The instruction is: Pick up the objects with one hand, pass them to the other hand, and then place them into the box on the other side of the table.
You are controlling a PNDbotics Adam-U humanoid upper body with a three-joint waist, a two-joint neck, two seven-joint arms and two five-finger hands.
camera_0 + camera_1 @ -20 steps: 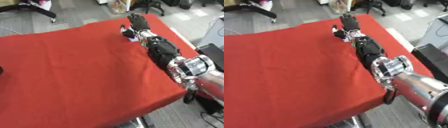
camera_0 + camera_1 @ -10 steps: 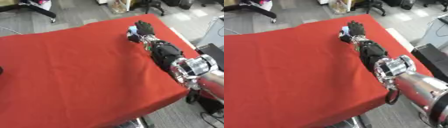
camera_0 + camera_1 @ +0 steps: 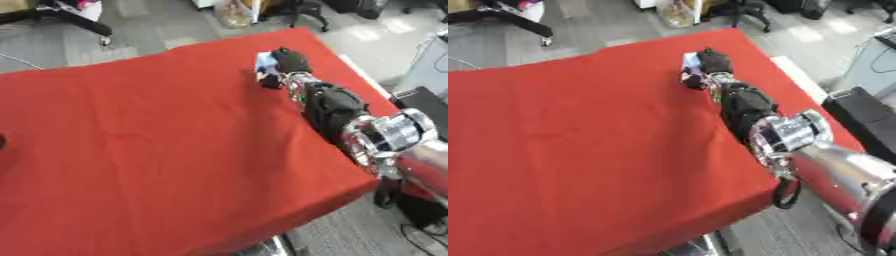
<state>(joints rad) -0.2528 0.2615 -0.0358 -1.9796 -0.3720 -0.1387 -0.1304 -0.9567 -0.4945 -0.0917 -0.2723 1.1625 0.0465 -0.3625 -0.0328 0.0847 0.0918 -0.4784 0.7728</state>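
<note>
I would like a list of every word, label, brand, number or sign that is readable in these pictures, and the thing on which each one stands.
None can be read.
The small pale object held in the right hand shows light blue and white patches; any print on it is too blurred to read.
The red tablecloth shows no writing.
The right arm's silver joint shows no legible marking.

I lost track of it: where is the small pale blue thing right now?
The small pale blue thing sits at the table's far right, in the curled right robot hand.

My work surface is a table under a red cloth (image 3: 157,150); beyond its far edge, an office chair base (image 3: 306,10) stands on the grey floor (image 3: 149,20).
</note>
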